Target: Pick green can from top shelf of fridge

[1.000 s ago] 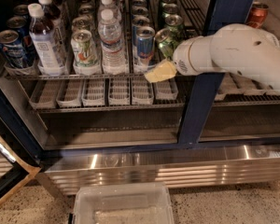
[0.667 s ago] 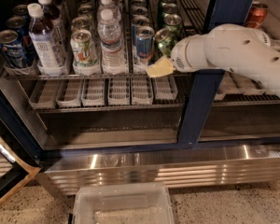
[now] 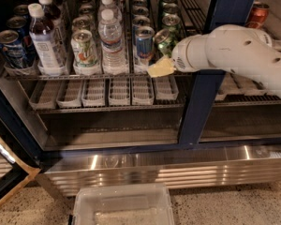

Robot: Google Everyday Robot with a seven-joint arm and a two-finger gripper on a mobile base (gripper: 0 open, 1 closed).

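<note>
The fridge [image 3: 202, 102] stands open, with dark blue frames. My gripper [image 3: 163, 60] reaches onto the right end of the top shelf [image 3: 56, 76]. It is closing on the front green can [image 3: 164, 40], which leans to the right. One pale fingertip [image 3: 160, 68] shows below and in front of the can; the other is hidden behind it. More green cans [image 3: 171, 21] stand upright in the lane behind. My white arm [image 3: 234, 48] crosses the blue door post.
Left of the leaning can stand a blue-and-silver can [image 3: 144, 41], a water bottle [image 3: 113, 41] and a white can with green and red marks [image 3: 84, 48]. Small clear trays [image 3: 107, 90] line the lower rack. A clear bin [image 3: 122, 205] sits on the floor. An orange can [image 3: 257, 12] stands at the far right.
My arm has shifted a little. The gripper and the tilted green can stayed at about the same height.
</note>
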